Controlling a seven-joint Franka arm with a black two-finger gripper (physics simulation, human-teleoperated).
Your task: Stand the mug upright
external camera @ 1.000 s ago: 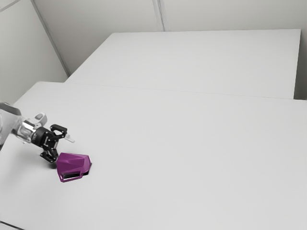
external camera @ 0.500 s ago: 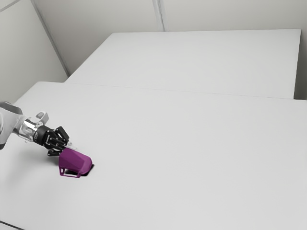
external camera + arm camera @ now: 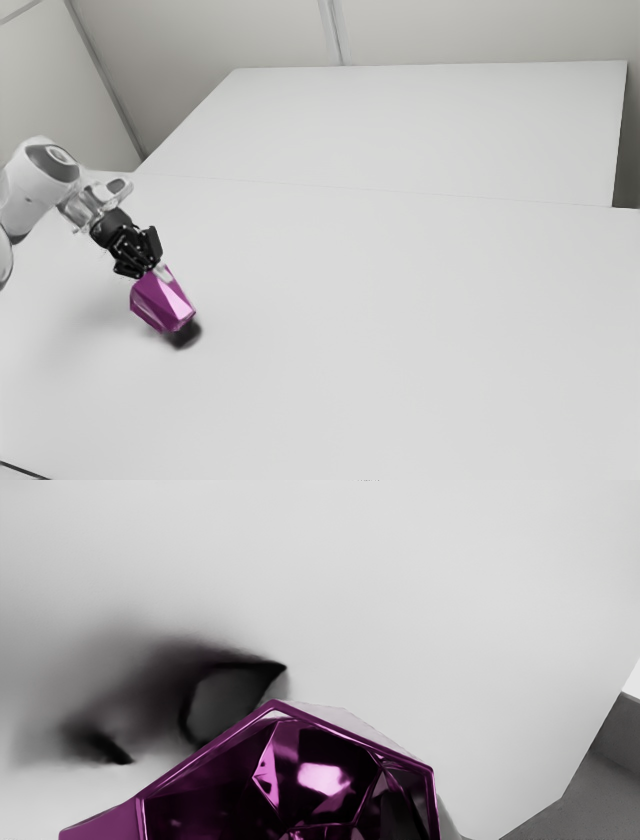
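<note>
A purple mug point(image 3: 163, 300) hangs tilted at the gripper point(image 3: 156, 268) above the white table point(image 3: 400, 320), near the exterior view's left edge, its mouth turned up toward the hand and its base slanting down toward the exterior view's right. We see a dark shadow point(image 3: 185, 335) just beneath the base, and judge the mug to be off the tabletop, though we cannot tell by how much. The jaws appear to be pinching the mug by its wall near the mouth; exactly how each finger sits, we cannot make out. We take the step in hand to be the righting itself: the mug is partway between lying and standing. The next move calls for us to swing the base squarely under the mouth, keep the grip firm, then lower until the bottom sits flat before letting go; released at this slant, it could topple. The body is glossy and faceted, with an angular rim point(image 3: 350, 733) and bright glints on its inner planes, more like polished metal or glazed ware than cloth or paper. Beside the rim juts a flat, matte-looking part, probably the handle point(image 3: 102, 822). Around it all, the tabletop is smooth and plain.
</note>
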